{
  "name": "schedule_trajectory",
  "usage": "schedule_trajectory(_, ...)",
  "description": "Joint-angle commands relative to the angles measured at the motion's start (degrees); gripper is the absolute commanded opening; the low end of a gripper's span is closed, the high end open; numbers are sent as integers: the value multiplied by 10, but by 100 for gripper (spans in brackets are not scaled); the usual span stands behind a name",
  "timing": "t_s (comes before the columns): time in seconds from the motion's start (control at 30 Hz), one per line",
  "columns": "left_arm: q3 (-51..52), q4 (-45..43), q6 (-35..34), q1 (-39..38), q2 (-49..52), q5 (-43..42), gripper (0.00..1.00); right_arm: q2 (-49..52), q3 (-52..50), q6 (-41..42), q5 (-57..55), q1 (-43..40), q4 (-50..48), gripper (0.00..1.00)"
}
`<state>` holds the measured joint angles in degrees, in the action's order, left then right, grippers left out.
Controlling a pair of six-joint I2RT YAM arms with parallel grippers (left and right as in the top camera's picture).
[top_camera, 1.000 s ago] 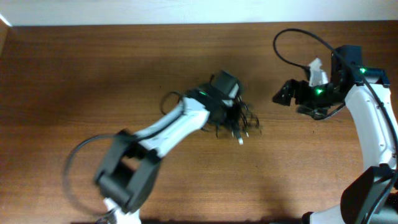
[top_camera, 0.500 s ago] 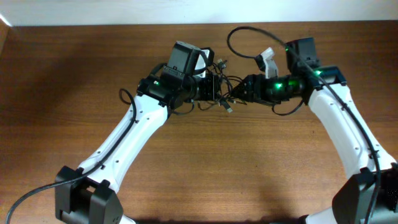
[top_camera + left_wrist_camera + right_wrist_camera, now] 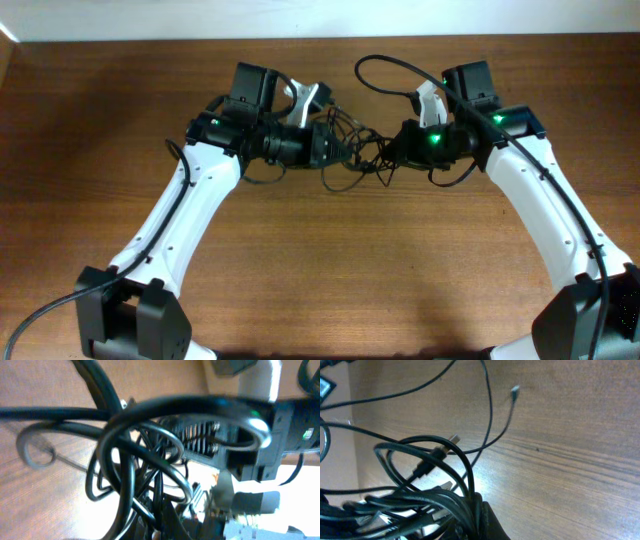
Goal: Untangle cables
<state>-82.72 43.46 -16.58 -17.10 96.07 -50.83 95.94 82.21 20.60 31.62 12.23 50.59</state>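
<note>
The cables point(image 3: 358, 152) are a knotted clump of thin black wires hanging between my two grippers near the table's far middle. My left gripper point(image 3: 328, 147) is shut on the clump's left side. On the right side my right gripper point(image 3: 392, 147) is also shut on it. In the left wrist view, looped cables point(image 3: 125, 460) fill the frame and hide most of the left gripper point(image 3: 167, 527). The right wrist view has the right gripper point(image 3: 482, 517) clamped on a bundle of strands point(image 3: 420, 455). One loose plug end point(image 3: 514, 391) hangs free above the wood.
The brown wooden table point(image 3: 350, 260) stretches out under both arms. The right arm's own thick black cable point(image 3: 385, 65) arcs above the clump. A pale wall strip point(image 3: 320, 20) runs along the table's far edge.
My right gripper has come in from the right and shut on the clump. The left gripper has carried the clump toward the far edge and drawn left. Strands now stretch between the two grippers.
</note>
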Motion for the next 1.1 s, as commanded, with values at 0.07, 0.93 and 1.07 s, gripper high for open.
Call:
schedule_trajectory(0.07, -7, 49, 144, 47, -19, -146, 0, 21, -7, 12, -99, -42, 6, 4)
schedule_trajectory(0.93, -7, 41, 150, 56, 12, 251, 0, 60, 182, -89, -145, -62, 212, 99)
schedule_trajectory(1.07, -7, -66, 243, -50, 96, 177, 5, 60, 181, -97, -145, -120, 215, 99)
